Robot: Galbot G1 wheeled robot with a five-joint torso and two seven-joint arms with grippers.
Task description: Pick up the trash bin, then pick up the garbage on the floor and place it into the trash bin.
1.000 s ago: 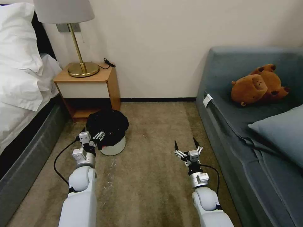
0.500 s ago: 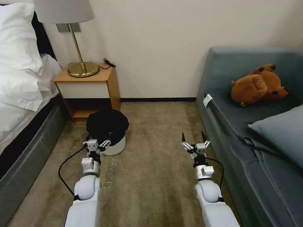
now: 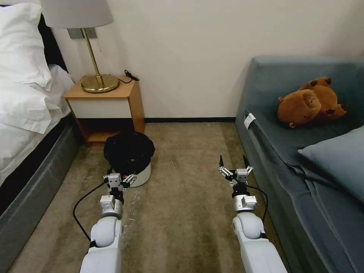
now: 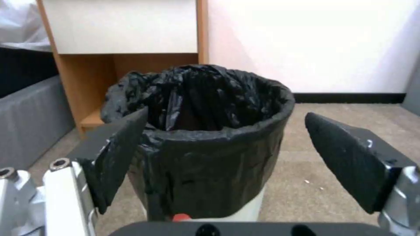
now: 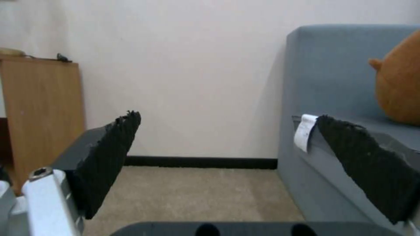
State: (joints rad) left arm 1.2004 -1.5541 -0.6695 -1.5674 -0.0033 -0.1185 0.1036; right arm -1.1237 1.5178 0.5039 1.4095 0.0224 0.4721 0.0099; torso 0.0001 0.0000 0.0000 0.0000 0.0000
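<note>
Change since earlier: left gripper point(image 3: 120, 179) pulled back toward the robot, off the bin's near-left rim, now just short of its near side; right gripper point(image 3: 235, 170) shifted farther out and to the right, nearer the sofa point(image 3: 288, 159).
Left gripper state: fingers spread apart, holding nothing; in the left wrist view the two dark pads point(image 4: 120, 157) frame the bin's front from either side without touching it.
Trash bin point(image 3: 131, 155): upright on the carpet point(image 3: 182, 212), far left of centre, just in front of the nightstand point(image 3: 104, 106); white body visible low down, crinkled black bag point(image 4: 205, 137) folded over the rim and hanging down most of the wall.
Right gripper state: fingers wide apart, empty, hovering above bare carpet close to the sofa's front edge, well apart from the bin.
Right wrist view: pads point(image 5: 109, 157) open toward the far wall, sofa on one side.
Surroundings: bed point(image 3: 26, 113) at far left, brass lamp point(image 3: 94, 57) on the nightstand, brown plush toy point(image 3: 309, 102) lying on the sofa seat at far right, grey cushion point(image 3: 337, 159) nearer.
</note>
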